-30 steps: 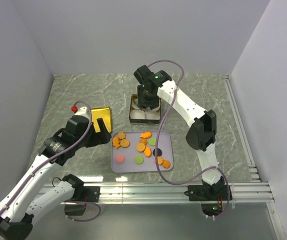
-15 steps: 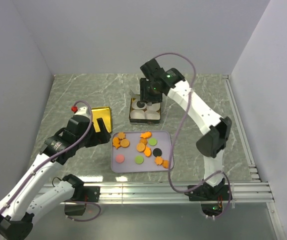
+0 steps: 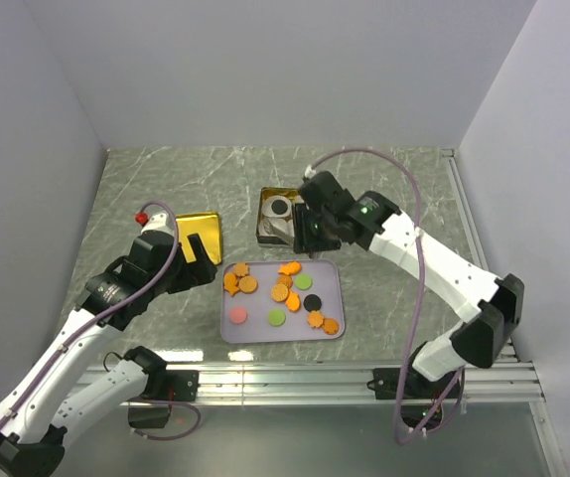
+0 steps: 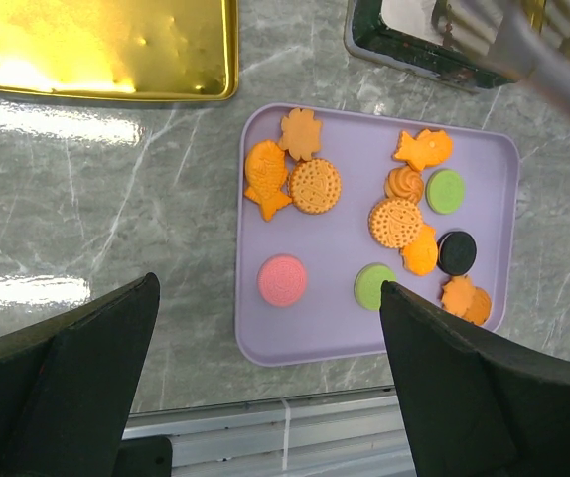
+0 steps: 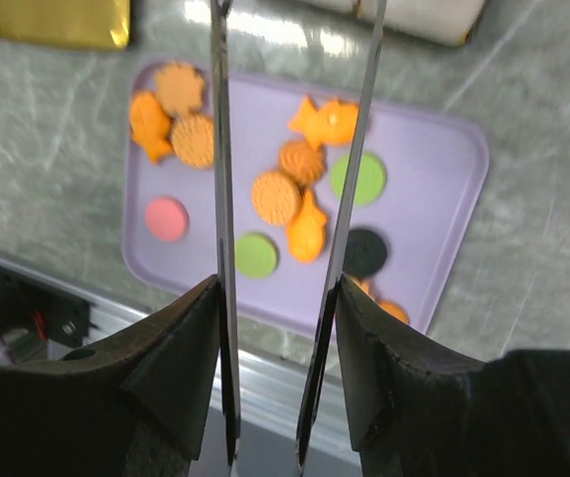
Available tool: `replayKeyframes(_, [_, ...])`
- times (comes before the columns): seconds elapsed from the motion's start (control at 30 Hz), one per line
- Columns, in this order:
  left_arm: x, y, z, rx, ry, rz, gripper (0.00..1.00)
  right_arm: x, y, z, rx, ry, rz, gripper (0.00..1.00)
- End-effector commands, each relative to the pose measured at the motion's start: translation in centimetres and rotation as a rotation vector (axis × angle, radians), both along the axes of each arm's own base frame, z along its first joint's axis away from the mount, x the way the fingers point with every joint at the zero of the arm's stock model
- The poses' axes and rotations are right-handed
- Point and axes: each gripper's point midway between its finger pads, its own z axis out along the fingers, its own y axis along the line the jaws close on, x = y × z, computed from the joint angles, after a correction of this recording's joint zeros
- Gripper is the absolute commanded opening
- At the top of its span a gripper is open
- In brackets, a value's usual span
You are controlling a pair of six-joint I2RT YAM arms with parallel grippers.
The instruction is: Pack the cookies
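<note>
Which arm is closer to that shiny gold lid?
Left. The left fingers hover at the near edge of the gold lid; the right fingers hang just in front of the open tin, farther off.

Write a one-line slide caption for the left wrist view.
Open left end effector hovers over a lilac tray of orange, green, pink and black cookies; gold tray nearby.

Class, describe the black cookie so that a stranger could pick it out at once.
Start at the lavender tray on the marble table. Near its right end lies the only black disc; its neighbours are orange or green.
</note>
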Motion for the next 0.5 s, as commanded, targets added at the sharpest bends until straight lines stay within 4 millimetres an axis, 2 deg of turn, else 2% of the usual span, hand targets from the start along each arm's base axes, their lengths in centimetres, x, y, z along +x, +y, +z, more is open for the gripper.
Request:
replayKeyframes(0.0, [0.2,0.1,0.9,-0.011,-0.025,0.022,0.99,-1.4,0.6,1.7,0.105,-0.073,-0.026,0.54])
replayKeyframes(0.03, [0.3,0.1,1.0,-0.014,-0.027,0.02,0.99,-2.1,0.4,0.6,0.09,-0.057,-0.026,0.54])
replayKeyframes(0.1, [0.3,0.1,1.0,-0.015,-0.026,0.021,0.99,-3.4,0.4,0.6,0.106,-0.06,-0.022,0.54])
replayKeyframes(0.13, [0.2,0.1,0.9,-0.012,-0.024,0.021,0.99,-4.0,0.2,-0.3,0.096,-0.048,-0.019,0.54])
replayKeyframes(0.2, [0.3,0.3,0.9,-0.011,-0.022,0.036,1.0,-5.1,0.3,-0.5,0.11,-0.039,-0.006,0.54])
replayKeyframes(0.23, [0.3,0.3,0.7,-0.006,-0.016,0.04,0.99,-5.7,0.2,-1.2,0.101,-0.026,0.004,0.54])
replayKeyframes(0.47, [0.3,0.7,1.1,-0.013,-0.035,0.063,0.99,-9.2,0.6,-2.1,0.037,-0.008,0.132,0.54])
